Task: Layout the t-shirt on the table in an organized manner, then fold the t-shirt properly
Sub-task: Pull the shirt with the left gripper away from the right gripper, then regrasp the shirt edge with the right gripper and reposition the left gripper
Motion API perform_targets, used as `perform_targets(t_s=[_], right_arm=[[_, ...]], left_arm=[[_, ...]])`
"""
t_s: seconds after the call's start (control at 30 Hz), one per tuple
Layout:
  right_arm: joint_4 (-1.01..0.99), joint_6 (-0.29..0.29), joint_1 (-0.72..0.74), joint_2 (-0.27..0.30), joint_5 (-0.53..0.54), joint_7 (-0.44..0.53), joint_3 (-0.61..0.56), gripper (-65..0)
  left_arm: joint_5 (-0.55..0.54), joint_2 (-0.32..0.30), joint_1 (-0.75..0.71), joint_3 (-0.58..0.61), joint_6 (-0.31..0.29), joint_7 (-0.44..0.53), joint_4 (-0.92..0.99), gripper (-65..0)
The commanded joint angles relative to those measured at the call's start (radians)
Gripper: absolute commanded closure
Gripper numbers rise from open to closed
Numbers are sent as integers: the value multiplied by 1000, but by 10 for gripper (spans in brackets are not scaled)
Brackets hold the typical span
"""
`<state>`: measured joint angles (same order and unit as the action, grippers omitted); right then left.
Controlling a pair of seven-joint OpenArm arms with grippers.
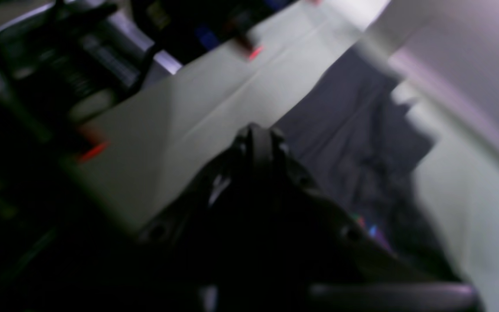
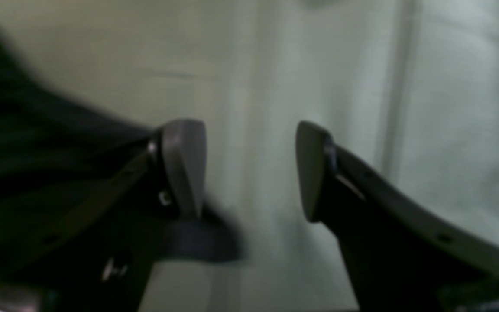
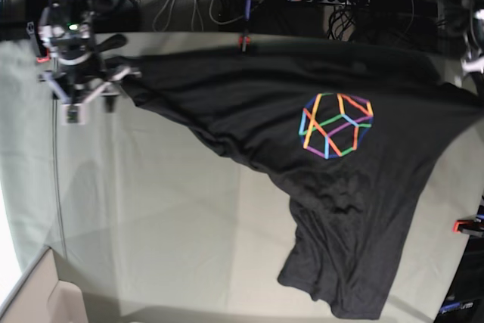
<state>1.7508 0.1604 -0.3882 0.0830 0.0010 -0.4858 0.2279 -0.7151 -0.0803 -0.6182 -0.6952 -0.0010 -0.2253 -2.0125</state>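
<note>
t-shirt point(image 3: 333, 164) spread skewed across table point(image 3: 151, 209) | right gripper point(image 2: 249, 169) agape, empty at shirt's edge | left gripper point(image 1: 258, 134) closed, whether it holds cloth we can't tell | risk: we bunch fabric if one-sided pull

I see the t-shirt point(image 3: 318, 149) spread on the table point(image 3: 151, 217), its edge just left of my right gripper's fingers point(image 2: 184, 169)

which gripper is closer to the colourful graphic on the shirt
Left. The left gripper, shut, hangs well to one side of the graphic; the right gripper, open, is at the t-shirt's far corner.
</note>
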Motion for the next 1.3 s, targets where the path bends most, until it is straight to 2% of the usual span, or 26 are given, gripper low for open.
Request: perform_targets(t_s=[0.0, 0.07, 0.13, 0.23, 0.3, 0.37, 0.43, 0.57, 0.7, 0.8, 1.03, 1.17, 1.27], right_arm=[[19, -5, 1, 8, 1, 25, 15, -335], [19, -5, 1, 10, 1, 25, 43, -335], [19, -5, 1, 10, 1, 25, 64, -335], [19, -5, -1, 10, 1, 25, 94, -335], [19, -5, -1, 8, 0, 23, 106, -335], [19, -5, -2, 8, 0, 22, 121, -335], [19, -5, -10, 5, 0, 20, 144, -335], [34, -5, -28, 4, 0, 22, 156, -335], [96, -5, -59, 1, 0, 22, 143, -340], [131, -5, -74, -7, 0, 22, 75, -341], [128, -5, -99, -12, 0, 20, -201, -344], [125, -5, -91, -10, 0, 20, -362, -394], [114, -5, -90, -5, 0, 23, -430, -415]], left_arm=[[-1, -5, 22, 15, -6, 22, -17, -1], [1, -6, 97, 72, -6, 14, -17, -1], [18, -36, 171, 154, -4, 14, -17, -1], [64, -80, 300, 343, 6, 14, -15, -1], [102, -86, 400, 480, 8, 14, -12, -1], [160, -77, 481, 605, 34, 14, -12, -1], [226, -62, 555, 741, 94, 14, -11, -1], [317, -11, 620, 865, 120, 14, 2, -1], [325, 6, 624, 874, 120, 14, 5, -1], [325, 0, 608, 868, 121, 14, 0, -1], [322, -37, 538, 673, 123, 20, -8, -1], [222, -85, 521, 540, 124, 14, -9, -1], [145, -137, 508, 447, 126, 0, -9, -1]])
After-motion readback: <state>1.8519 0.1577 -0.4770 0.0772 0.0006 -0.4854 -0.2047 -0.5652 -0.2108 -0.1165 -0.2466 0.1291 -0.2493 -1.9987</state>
